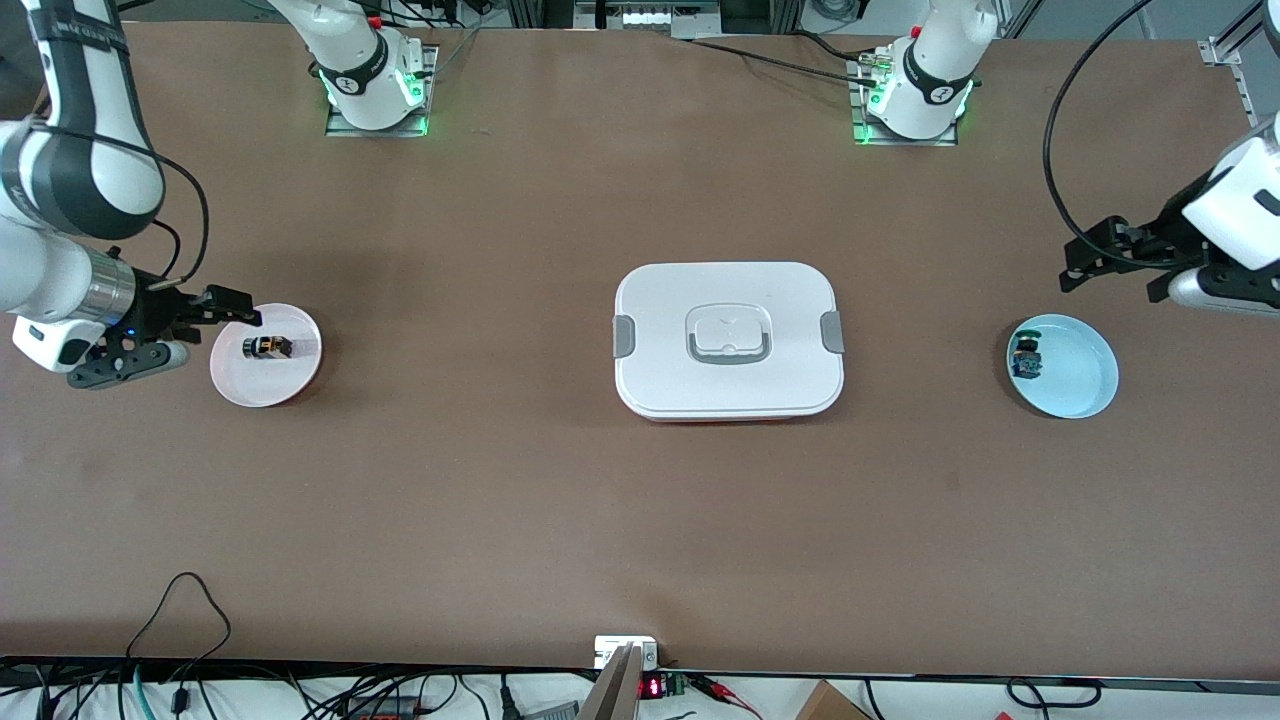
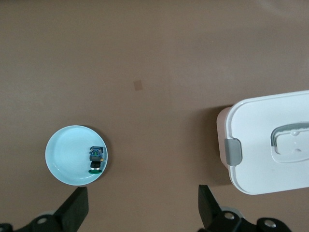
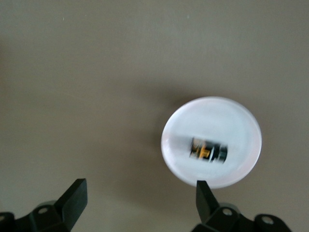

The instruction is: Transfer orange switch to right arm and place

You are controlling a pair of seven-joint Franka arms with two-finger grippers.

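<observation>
Resting spot: orange switch [image 1: 267,347] lies on its side in the pink plate [image 1: 300,385], toward the right arm's end of the bench [image 1: 500,500].
Long axis: roughly along the bench's length; which end carries the button cannot be told.
Right gripper [image 1: 170,335]: spread, empty, still well above the plate's height.
Left gripper [image 1: 1115,265]: spread, empty, waiting near the blue plate [image 1: 1085,385].
Technique: centre over the switch, close across its short width, clear of the rim.
</observation>
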